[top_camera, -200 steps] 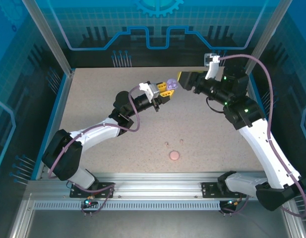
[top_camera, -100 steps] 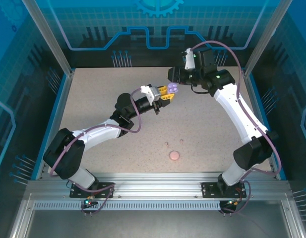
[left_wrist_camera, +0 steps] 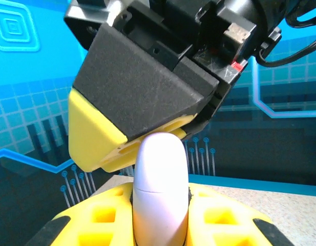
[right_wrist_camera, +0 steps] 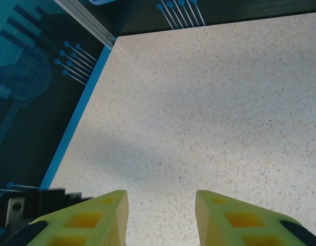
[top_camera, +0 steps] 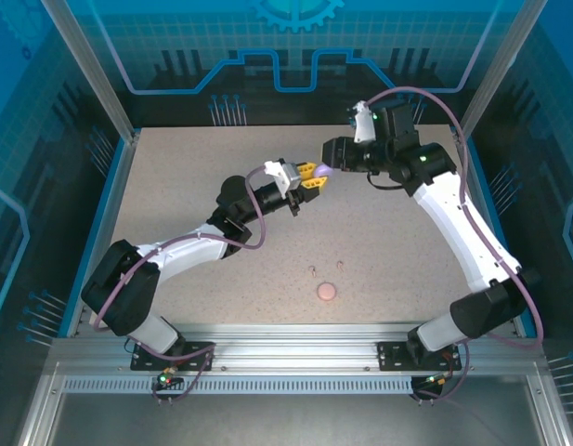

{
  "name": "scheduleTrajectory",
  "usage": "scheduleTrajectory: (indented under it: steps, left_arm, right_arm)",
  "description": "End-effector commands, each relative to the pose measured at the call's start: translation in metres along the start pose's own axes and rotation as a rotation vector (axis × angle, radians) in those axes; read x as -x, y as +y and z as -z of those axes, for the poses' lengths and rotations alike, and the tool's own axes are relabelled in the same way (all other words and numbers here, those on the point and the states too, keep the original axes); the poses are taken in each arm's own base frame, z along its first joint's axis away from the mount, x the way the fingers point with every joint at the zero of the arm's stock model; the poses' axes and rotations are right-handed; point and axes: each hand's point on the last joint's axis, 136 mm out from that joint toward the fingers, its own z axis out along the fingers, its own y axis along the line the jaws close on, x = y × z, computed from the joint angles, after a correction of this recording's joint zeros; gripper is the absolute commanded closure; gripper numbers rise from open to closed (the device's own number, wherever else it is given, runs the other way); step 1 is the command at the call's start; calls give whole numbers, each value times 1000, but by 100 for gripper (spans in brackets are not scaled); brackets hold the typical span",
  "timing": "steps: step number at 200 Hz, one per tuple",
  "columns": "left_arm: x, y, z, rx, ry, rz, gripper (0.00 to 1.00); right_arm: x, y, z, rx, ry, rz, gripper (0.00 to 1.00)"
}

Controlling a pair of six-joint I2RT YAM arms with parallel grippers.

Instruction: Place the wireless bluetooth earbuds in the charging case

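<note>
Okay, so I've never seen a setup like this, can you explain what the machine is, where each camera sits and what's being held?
These are two robot arms bolted at the near edge of a speckled table. One picture looks down from above and behind them; the other two come from a camera on each wrist, looking past that arm's own yellow fingers. The left end effector is shut on a small pale purple charging case, held above the table. The right end effector is close beside it, fingers apart with nothing between them. On the table lie a round pink disc and two tiny pieces near it, probably earbuds but too small to be sure.
</note>
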Motion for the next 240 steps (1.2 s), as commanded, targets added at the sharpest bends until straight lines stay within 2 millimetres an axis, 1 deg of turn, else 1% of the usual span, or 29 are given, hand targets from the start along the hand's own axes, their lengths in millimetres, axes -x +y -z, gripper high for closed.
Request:
scheduleTrajectory:
  steps: [1, 10, 26, 40, 51, 57, 73, 91, 107, 121, 133, 143, 165, 180, 184, 188, 216, 223, 240]
  left_arm:
    - [2, 9, -4, 40, -18, 2, 100]
    - [-1, 10, -5, 40, -11, 12, 100]
    - [-11, 13, -9, 51, 15, 50, 100]
    - [-29, 21, -12, 92, 55, 125, 100]
    - [-47, 30, -14, 130, 86, 202, 100]
    - [-58, 33, -15, 151, 107, 247, 100]
    - [-96, 46, -16, 226, 190, 415, 100]
    - [-140, 58, -15, 299, 322, 627, 100]
    - [-183, 68, -7, 383, 451, 831, 100]
    - [-210, 74, -4, 405, 518, 983, 100]
    - [-229, 76, -1, 419, 560, 1081, 100]
    - [-240, 79, 0, 434, 590, 1139, 100]
    - [-266, 86, 5, 476, 652, 1240, 100]
    - [-286, 91, 10, 498, 696, 1323, 100]
    - [-287, 93, 9, 497, 695, 1341, 100]
    - [-294, 94, 10, 501, 703, 1363, 100]
    - [-314, 97, 12, 504, 757, 1441, 98]
    - [-319, 96, 14, 511, 786, 1450, 96]
    - [-324, 94, 15, 517, 842, 1454, 90]
  right_arm:
    - [-23, 1, 7, 3, 56, -3, 60]
    - [-19, -5, 11, -30, 21, -11, 58]
    - [-6, -27, 21, -115, -60, -66, 47]
    - [4, -49, 31, -173, -127, -132, 40]
    - [4, -65, 33, -196, -146, -187, 37]
    - [3, -71, 34, -203, -151, -204, 37]
    - [-11, -84, 28, -227, -125, -229, 35]
    - [-34, -99, 16, -266, -69, -250, 35]
    - [-55, -112, 7, -291, -25, -269, 34]
    - [-72, -120, -2, -303, 14, -284, 34]
    - [-86, -126, -9, -316, 46, -292, 34]
    - [-96, -131, -13, -336, 71, -293, 34]
    - [-116, -142, -21, -390, 109, -285, 30]
    - [-128, -147, -27, -416, 139, -277, 29]
    - [-131, -148, -28, -421, 148, -274, 29]
    - [-133, -149, -29, -427, 155, -273, 28]
    - [-147, -148, -37, -435, 194, -261, 27]
    - [-150, -147, -38, -437, 204, -255, 27]
    - [-154, -144, -40, -448, 216, -238, 26]
